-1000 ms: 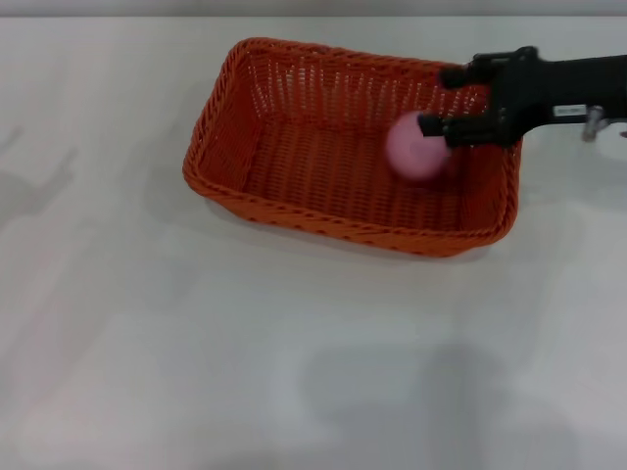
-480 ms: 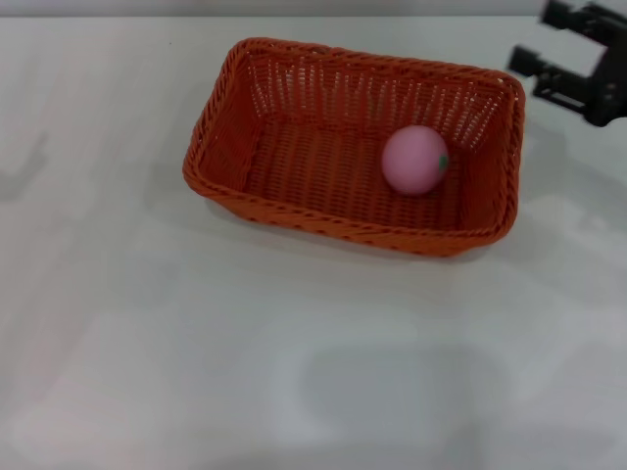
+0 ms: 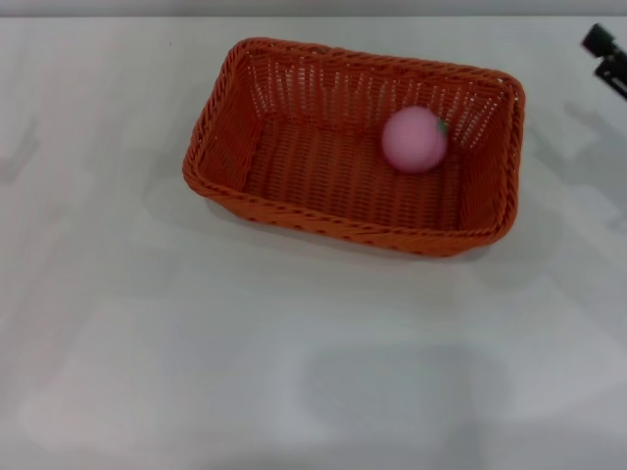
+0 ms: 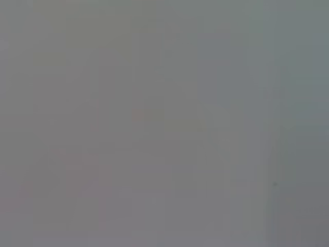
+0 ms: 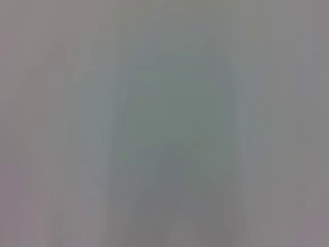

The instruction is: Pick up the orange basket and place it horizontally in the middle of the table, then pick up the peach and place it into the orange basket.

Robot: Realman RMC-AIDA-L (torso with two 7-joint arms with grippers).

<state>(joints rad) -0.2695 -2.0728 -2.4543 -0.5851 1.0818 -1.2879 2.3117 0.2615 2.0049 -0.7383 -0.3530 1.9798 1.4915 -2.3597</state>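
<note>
The orange basket (image 3: 294,166) lies lengthwise across the middle of the white table (image 3: 147,343) in the head view. The pink peach (image 3: 414,139) rests inside it, in the right half near the far wall, with its green stem spot facing right. My right gripper (image 3: 605,56) shows only as one black finger at the far right edge; it is open and well clear of the basket. My left gripper is out of view. Both wrist views show only a plain grey surface.
Bare white tabletop surrounds the basket on every side. The table's far edge runs along the top of the head view.
My right gripper let go of the peach and pulled away to the right, almost out of the head view. The peach shifted slightly toward the basket's far wall.
</note>
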